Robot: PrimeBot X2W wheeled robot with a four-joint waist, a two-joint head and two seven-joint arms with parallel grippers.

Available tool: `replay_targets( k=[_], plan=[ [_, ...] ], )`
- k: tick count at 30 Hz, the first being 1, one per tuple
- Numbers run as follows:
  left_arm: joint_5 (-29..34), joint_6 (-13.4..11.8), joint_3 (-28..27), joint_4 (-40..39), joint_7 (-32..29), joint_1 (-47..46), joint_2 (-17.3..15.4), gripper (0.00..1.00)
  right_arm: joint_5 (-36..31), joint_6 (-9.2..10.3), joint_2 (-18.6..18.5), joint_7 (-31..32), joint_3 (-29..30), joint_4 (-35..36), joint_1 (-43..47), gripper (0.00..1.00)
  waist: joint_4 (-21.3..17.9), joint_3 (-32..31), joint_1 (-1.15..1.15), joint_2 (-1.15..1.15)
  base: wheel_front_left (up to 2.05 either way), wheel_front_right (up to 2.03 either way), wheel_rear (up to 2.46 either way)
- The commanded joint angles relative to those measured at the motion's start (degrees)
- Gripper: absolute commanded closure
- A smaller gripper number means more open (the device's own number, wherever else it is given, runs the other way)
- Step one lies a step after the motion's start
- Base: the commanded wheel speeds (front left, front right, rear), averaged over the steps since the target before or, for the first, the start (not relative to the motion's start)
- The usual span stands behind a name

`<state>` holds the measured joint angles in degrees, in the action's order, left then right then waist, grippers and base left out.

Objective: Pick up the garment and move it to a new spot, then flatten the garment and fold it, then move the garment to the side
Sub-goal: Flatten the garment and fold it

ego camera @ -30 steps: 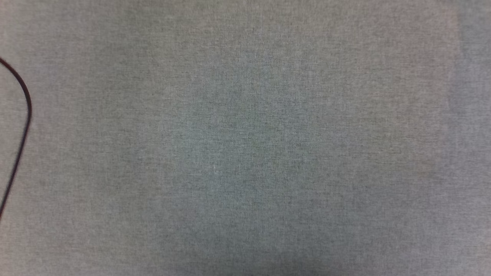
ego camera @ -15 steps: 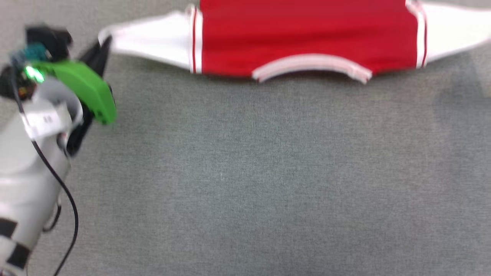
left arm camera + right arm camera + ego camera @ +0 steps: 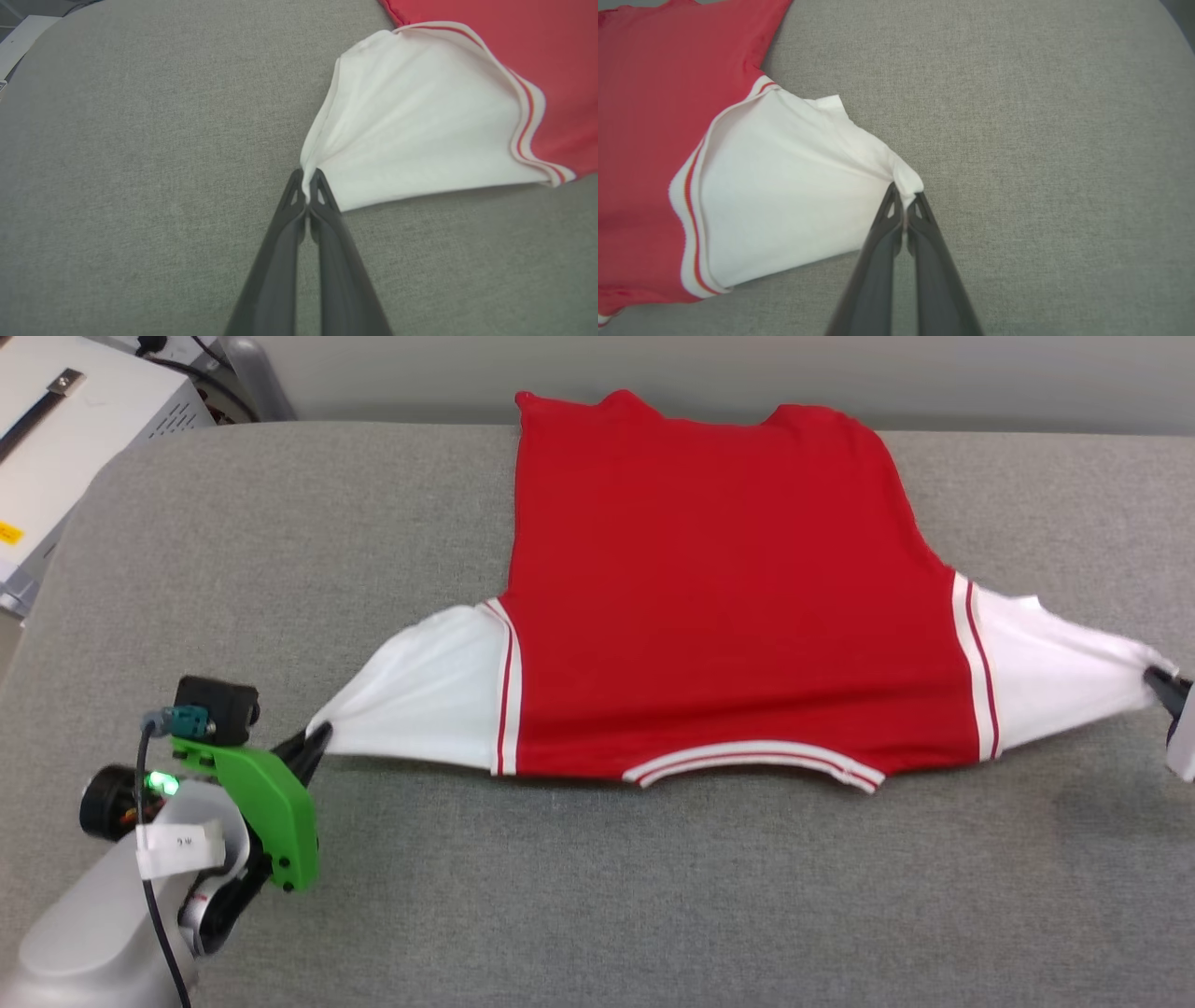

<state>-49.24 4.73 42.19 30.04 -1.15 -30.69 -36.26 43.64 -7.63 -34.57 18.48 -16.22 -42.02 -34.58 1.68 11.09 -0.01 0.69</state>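
Head view: red garment (image 3: 728,616) with white sleeves, spread out flat on the grey counter (image 3: 653,896). Bottom edge right at the counter's far edge, striped neck band toward the counter's near side. Plain red side up. Both sleeves pulled out sideways into points, one toward the counter's left side, one toward its right side. Left hand (image 3: 316,739) low over the counter's left part, squeezed shut on the tip of the left sleeve, with a green part (image 3: 271,812) on its wrist. Right hand (image 3: 1160,683) at the counter's right side, pinched shut on the tip of the other sleeve. Left wrist view: two dark fingers (image 3: 280,261) pressed together, white cloth caught between the tips. Right wrist view: same kind of pinch, a small white corner poking out past the tips. White box (image 3: 84,420) just off the counter's far left corner.
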Motion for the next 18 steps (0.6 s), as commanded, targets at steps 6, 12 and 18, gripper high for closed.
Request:
replay_targets(
  k=[6,12,18],
  plan=[
    [-3.25,-3.96,0.15,-7.29,-3.36,9.54,-4.84,1.00,3.14,0.14,-2.11,5.06,2.31,3.43,10.11,1.00,-0.71,-4.41,0.01,-0.69,0.00,0.00,0.00],
    [-6.16,-7.25,0.29,-14.87,-6.22,16.60,-7.98,1.00,4.48,0.14,-2.01,10.59,5.97,7.32,18.05,1.00,-1.49,-5.63,0.01,-0.69,0.00,0.00,0.00],
    [-8.63,-10.39,0.40,-22.59,-7.93,23.47,-11.53,1.00,4.52,0.14,-1.00,16.13,10.43,11.31,25.00,1.00,-2.01,-6.67,0.01,-0.69,0.00,0.00,0.00]
  ],
)
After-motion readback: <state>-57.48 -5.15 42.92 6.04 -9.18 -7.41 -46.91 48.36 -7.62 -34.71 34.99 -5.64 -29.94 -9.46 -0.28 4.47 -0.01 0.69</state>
